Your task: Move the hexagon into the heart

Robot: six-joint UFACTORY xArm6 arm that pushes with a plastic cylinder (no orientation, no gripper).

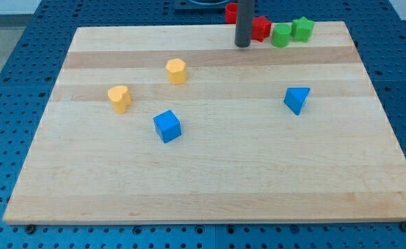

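Observation:
A yellow hexagon block (177,70) sits on the wooden board (209,180) left of centre, toward the view's top. A yellow heart block (120,98) lies a short way down and left of it, apart from it. My tip (242,45) is the lower end of the dark rod at the view's top centre, well to the right of the hexagon and slightly above it, touching neither yellow block.
A blue cube (167,126) lies below the hexagon. A blue triangular block (297,99) lies on the right. Two red blocks (261,28) flank the rod at the board's top edge, and two green blocks (281,34) (302,28) sit just right of them.

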